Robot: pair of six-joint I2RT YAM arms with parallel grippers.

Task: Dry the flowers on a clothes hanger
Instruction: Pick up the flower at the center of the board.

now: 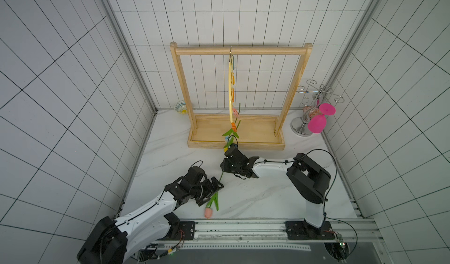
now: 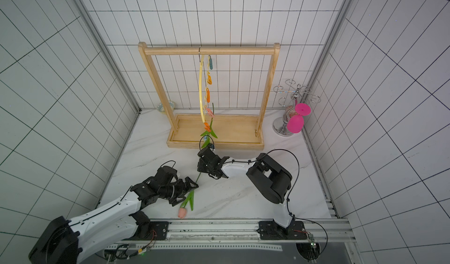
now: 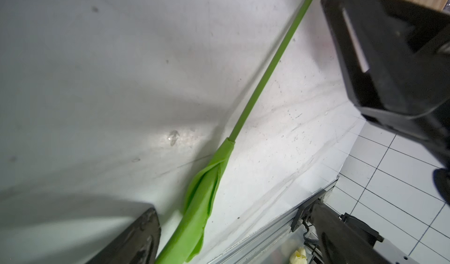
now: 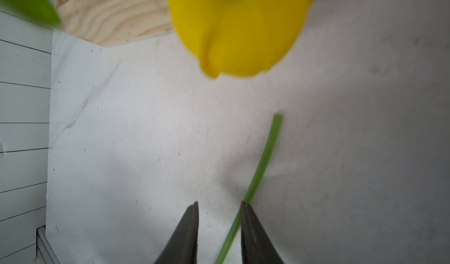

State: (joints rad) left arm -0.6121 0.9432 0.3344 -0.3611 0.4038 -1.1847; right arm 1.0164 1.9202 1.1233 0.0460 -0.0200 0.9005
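Top views both show a white table (image 1: pixel 255 197) with a wooden rack (image 1: pixel 239 50) standing at the back. The hanger (image 1: pixel 230 92) hangs from the rack's bar, turned edge-on, with coloured clips (image 1: pixel 233 94) down one side.

Two tulips hang head-down from the lowest clips. One is a pale tulip (image 2: pixel 206 137), its head small and partly hidden by leaves. The other is a yellow tulip (image 4: pixel 238 29), whose head is close and blurred in the right wrist view.

The pink tulip (image 1: pixel 208 212) lies flat on the table, its head near the front rail and its stem (image 4: pixel 261 163) pointing toward the rack.

The left gripper (image 1: pixel 211 192) sits low over this tulip's leaves (image 3: pixel 202 202). Its jaws are spread wide, with one finger on each side of the plant. Whether the nearer finger (image 3: pixel 136 238) touches a leaf cannot be told.

The right gripper (image 4: pixel 219 203) points down at the table near the stem's cut end. Its jaws are only narrowly apart. The stem passes between the tips, close against one finger with a clear gap to the other, so it is not clamped.

At the back right, a magenta goblet (image 1: pixel 316 124) hangs from a metal stand (image 1: pixel 302 128). A small patterned bowl (image 1: pixel 180 107) sits behind the rack's left post.
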